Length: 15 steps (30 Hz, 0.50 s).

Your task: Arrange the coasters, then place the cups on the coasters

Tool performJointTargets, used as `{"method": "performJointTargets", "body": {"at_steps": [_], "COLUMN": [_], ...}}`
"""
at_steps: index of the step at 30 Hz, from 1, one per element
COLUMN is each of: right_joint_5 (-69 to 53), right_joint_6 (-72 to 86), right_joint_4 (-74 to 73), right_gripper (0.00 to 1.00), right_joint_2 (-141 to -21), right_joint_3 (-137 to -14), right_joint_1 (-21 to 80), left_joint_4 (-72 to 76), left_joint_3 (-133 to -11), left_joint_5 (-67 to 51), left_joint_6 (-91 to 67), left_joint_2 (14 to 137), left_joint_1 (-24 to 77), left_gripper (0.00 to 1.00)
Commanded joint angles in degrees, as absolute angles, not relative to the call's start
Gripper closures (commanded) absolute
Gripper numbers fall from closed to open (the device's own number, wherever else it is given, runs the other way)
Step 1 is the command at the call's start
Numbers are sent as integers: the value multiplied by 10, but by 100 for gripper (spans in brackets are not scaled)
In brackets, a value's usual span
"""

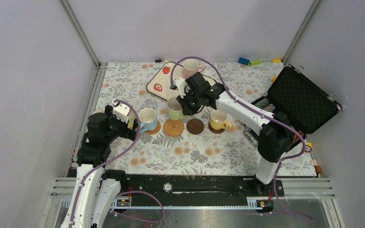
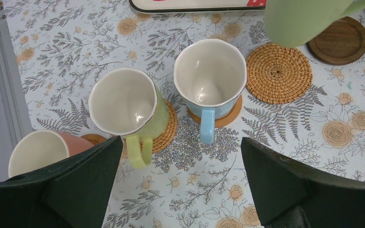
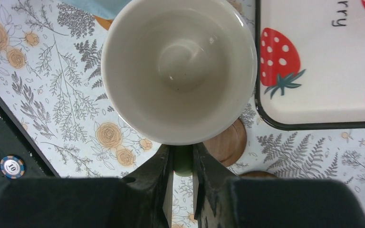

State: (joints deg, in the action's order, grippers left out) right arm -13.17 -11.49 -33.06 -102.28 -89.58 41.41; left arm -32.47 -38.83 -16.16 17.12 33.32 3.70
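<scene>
Grips the green cup [image 1: 175, 108] by its handle in the right gripper [image 3: 183, 156], with both fingers clamped tight on it. Hangs that cup just on the far side of the bare woven coaster [image 1: 173, 128], near the middle of the table [image 1: 266, 159]. Seems to hold it clear of the cloth, judging by the left wrist view. Spreads the left gripper [image 2: 181, 142] wide with nothing in it, close to the left edge, by the cups seated there.

Finds four cups on coasters in a row parallel to the near edge: the pink cup [image 2: 38, 152] nearest the left edge, then the yellow-green cup [image 2: 123, 102] on the second woven coaster [image 2: 167, 130], the blue cup [image 2: 209, 71] on a tan coaster [image 2: 230, 113], and, past a gap, the yellow cup [image 1: 218, 118] toward the right edge. Leaves two discs uncovered in that gap: the bare woven coaster and the dark brown coaster [image 1: 195, 126] right beside it. Leaves a second pink cup [image 1: 190, 69] on the strawberry tray [image 1: 164, 80] by the far edge.

Reads as coaster layout finished and cup placing about two thirds through. Needs the green cup lowered onto one uncovered disc, then the second pink cup fetched off the tray for the other.
</scene>
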Motion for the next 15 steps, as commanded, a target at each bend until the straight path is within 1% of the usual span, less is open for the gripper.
{"method": "performJointTargets", "body": {"at_steps": [1, 15], "right_joint_5": [-127, -115], "right_joint_6": [-110, -138], "right_joint_4": [-237, -247], "right_gripper": [100, 100], "right_joint_2": [-1013, -1055], "right_joint_3": [-896, -879], "right_joint_1": [440, 473], "left_joint_4": [-294, -291], "left_joint_3": [-385, -383], "left_joint_5": [-168, -166], "left_joint_6": [176, 176], "left_joint_2": [325, 324], "left_joint_1": [35, 34], "left_gripper": [1, 1]}}
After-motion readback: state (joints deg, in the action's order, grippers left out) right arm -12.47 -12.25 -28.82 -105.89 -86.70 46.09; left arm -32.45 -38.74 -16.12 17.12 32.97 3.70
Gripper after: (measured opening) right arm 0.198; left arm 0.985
